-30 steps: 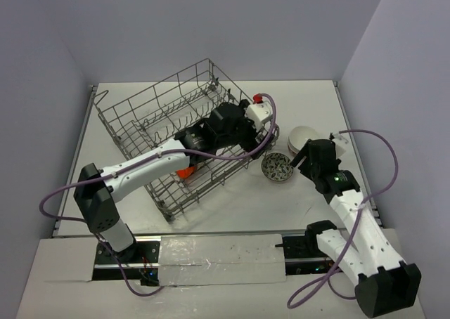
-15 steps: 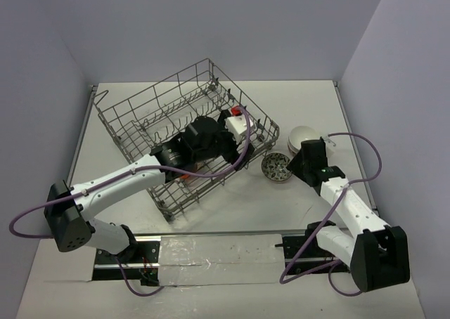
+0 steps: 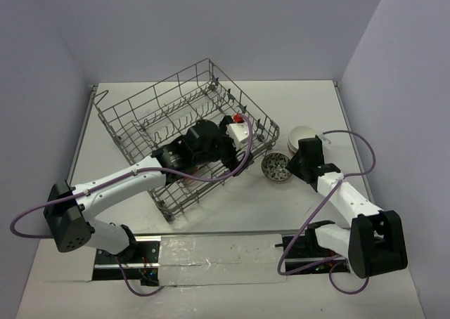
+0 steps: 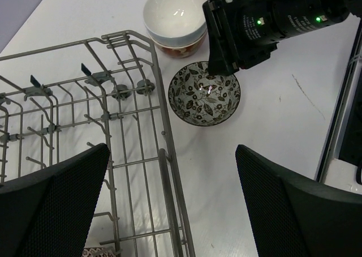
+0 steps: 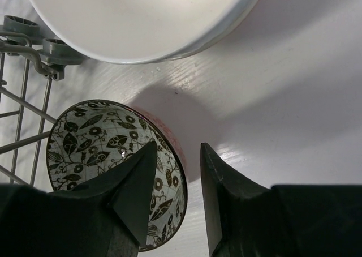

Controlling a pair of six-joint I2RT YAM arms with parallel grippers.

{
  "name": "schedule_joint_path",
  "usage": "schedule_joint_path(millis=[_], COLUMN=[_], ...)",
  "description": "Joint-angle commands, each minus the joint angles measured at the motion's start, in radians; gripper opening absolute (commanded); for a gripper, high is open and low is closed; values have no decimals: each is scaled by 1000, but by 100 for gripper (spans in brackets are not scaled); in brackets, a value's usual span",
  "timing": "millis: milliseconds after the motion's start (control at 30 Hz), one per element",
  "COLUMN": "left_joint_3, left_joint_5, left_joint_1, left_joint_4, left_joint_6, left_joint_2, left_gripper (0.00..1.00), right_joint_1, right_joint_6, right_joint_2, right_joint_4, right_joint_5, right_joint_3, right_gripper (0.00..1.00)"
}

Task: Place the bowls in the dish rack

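1. From the top: the rack (image 3: 140,122) sits on the left part of the table (image 3: 316,101). The left claw (image 3: 235,140) hangs over the rack's right side. You cannot tell from here how wide it is.
2. Also from the top: the flower bowl (image 3: 277,167) sits on the table, just beside the rack's right corner. The white bowl (image 3: 304,135) sits near it, a bit farther back. The right claw (image 3: 294,166) reaches down to the flower bowl's right edge.
3. Left wrist: the left claw (image 4: 172,211) is spread wide and holds nothing. Under it is the rack (image 4: 158,115) edge and the bare table (image 4: 271,132). The flower bowl (image 4: 205,93) stands just outside the rack. The white bowl (image 4: 175,11) is right behind it. The right claw (image 4: 218,70) dips onto the flower bowl's far edge.
4. Right wrist: the right claw (image 5: 178,178) has one finger inside the flower bowl (image 5: 107,149) and one outside. The bowl's edge sits between them. A little gap shows, so it is not squeezing. The bowl rests on the table (image 5: 271,98). The white bowl (image 5: 141,19) is at the top, and the rack (image 5: 50,45) is at the left.
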Motion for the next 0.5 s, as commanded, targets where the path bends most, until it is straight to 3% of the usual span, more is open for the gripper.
schedule_joint_path(millis=[0, 267, 467], left_joint_3=[14, 10, 11], left_joint_5=[69, 89, 100], left_joint_1=[-3, -20, -35], left_joint_4=[7, 9, 0], left_joint_6=[44, 72, 87], left_joint_2=[-18, -19, -16], left_gripper=[99, 99, 99], right_joint_1=[-4, -6, -4], right_joint_6=[-24, -45, -57], right_joint_2=[14, 59, 2], right_joint_4=[51, 60, 42], right_joint_5=[4, -21, -10], right_joint_3=[-7, 4, -4], right_gripper=[43, 40, 21])
